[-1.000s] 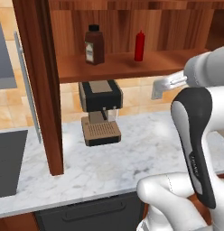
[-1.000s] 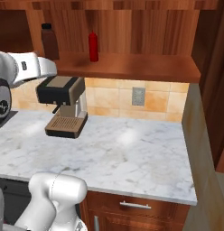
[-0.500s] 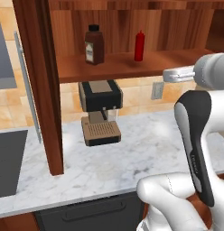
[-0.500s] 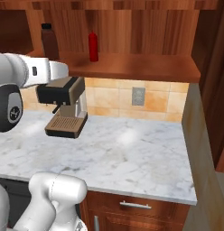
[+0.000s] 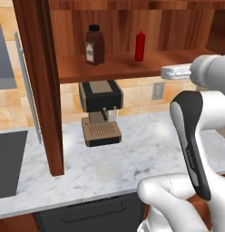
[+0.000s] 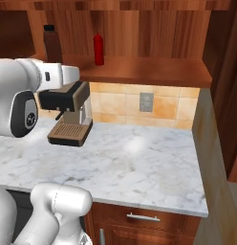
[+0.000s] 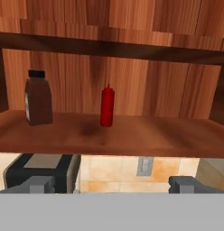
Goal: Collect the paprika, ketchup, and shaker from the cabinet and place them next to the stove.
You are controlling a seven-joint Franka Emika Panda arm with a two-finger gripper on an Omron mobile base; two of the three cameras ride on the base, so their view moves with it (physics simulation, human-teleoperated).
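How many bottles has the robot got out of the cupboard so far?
None yet. The paprika and the ketchup both stand on the cabinet shelf, untouched. The gripper is open and empty, pointing at the shelf just below its edge. Grabbing each item and carrying it to the stove is all left. I see no shaker here.

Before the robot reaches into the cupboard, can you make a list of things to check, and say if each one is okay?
1. Tool open: ok, both tips stand wide apart.
2. Tool empty: ok, nothing sits between the tips.
3. Ketchup upright on the cabinet shelf: ok.
4. Paprika upright, apart from the ketchup: ok.
5. Shaker found: cannot tell, none seen on the shelf.
6. Tool level with the shelf: not ok, its tips sit below the shelf edge, by the coffee machine.
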